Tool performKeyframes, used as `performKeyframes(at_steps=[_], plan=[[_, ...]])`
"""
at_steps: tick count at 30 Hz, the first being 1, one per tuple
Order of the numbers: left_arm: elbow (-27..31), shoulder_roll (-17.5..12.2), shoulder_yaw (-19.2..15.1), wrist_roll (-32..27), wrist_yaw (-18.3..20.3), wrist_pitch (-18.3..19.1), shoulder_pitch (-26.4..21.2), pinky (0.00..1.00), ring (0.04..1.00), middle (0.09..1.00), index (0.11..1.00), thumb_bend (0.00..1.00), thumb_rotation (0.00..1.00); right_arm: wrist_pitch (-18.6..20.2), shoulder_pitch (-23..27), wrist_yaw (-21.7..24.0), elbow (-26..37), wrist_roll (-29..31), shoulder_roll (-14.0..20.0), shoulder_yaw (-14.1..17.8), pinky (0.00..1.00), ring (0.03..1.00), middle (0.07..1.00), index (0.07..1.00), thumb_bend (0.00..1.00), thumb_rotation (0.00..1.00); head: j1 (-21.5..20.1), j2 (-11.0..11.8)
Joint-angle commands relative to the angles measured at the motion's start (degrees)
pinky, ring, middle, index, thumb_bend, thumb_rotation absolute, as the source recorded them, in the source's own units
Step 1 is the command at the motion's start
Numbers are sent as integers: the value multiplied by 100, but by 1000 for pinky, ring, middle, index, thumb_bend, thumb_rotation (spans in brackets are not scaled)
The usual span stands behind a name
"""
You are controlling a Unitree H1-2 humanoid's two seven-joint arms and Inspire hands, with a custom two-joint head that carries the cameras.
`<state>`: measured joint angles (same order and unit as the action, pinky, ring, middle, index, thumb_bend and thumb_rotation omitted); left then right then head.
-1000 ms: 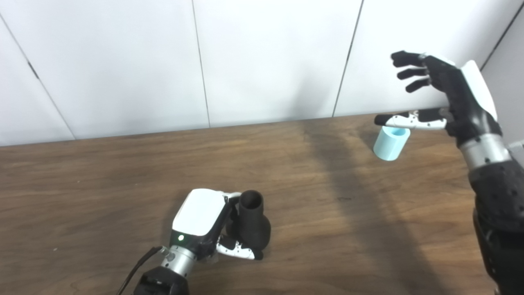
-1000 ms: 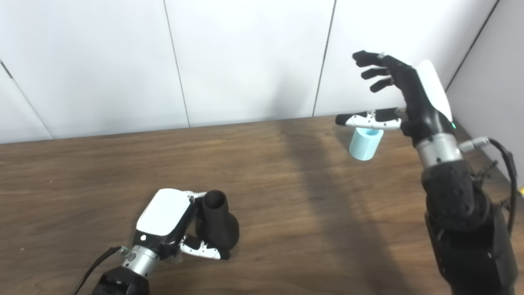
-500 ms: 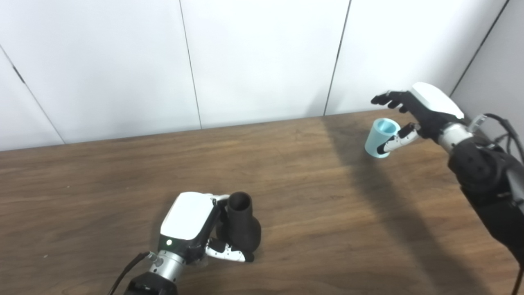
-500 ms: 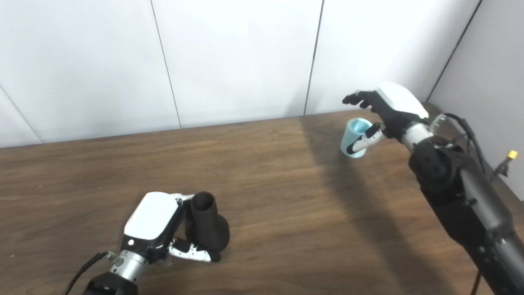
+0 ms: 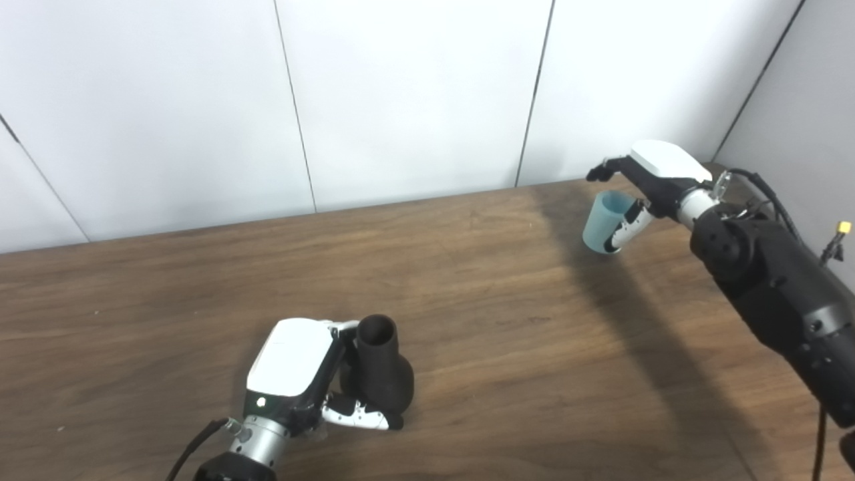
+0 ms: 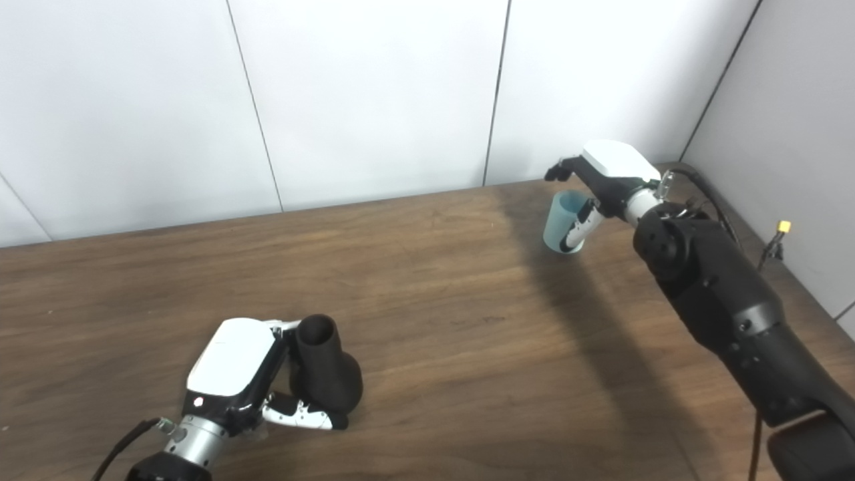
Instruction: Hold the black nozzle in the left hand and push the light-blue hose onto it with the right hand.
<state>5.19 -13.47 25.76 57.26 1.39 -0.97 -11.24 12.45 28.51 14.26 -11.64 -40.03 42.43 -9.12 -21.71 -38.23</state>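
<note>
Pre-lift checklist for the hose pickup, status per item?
1. Left hand shut on the black nozzle: ok.
2. Nozzle upright, open end up: ok.
3. Right hand around the light-blue hose, thumb on its near side, fingers beyond it: ok.
4. Grip on hose firm enough to lift: cannot tell.
5. Hose off the table: not ok, looks still seated.
6. Path between hose and nozzle free of objects: ok.

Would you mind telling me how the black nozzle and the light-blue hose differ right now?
The black nozzle flares to a bulbous base; the light-blue hose is a plain short cylinder. The nozzle stands near the front in the left hand; the hose sits far right, at the right hand. Both have open tops.
</note>
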Motion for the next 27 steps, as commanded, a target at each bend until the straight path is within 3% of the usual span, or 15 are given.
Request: performKeyframes(at_steps=[1,4,12,21,27], plan=[[160,-28,-26,42,8,-69,-69,454,551,470,492,525,0,-238,353,-293,-79,-116,124,19,759,880,771,737,1000,96,-5,-10],[171,-31,-32,27,35,-58,-61,459,554,473,491,525,0,-443,445,-438,-375,-122,106,-43,758,844,763,738,995,105,-5,-22],[183,-41,-44,-3,37,-86,-53,452,547,468,492,525,0,-527,596,-512,-825,-135,54,-128,753,826,776,728,979,94,-15,-45],[215,-40,-40,38,100,-53,-58,450,551,471,492,525,0,-685,524,-489,-865,172,36,-24,636,726,736,698,937,34,5,-73],[252,-31,-50,48,149,-40,-56,454,554,475,490,525,0,-650,556,-426,-874,148,58,-60,669,735,738,693,920,33,12,-98]])
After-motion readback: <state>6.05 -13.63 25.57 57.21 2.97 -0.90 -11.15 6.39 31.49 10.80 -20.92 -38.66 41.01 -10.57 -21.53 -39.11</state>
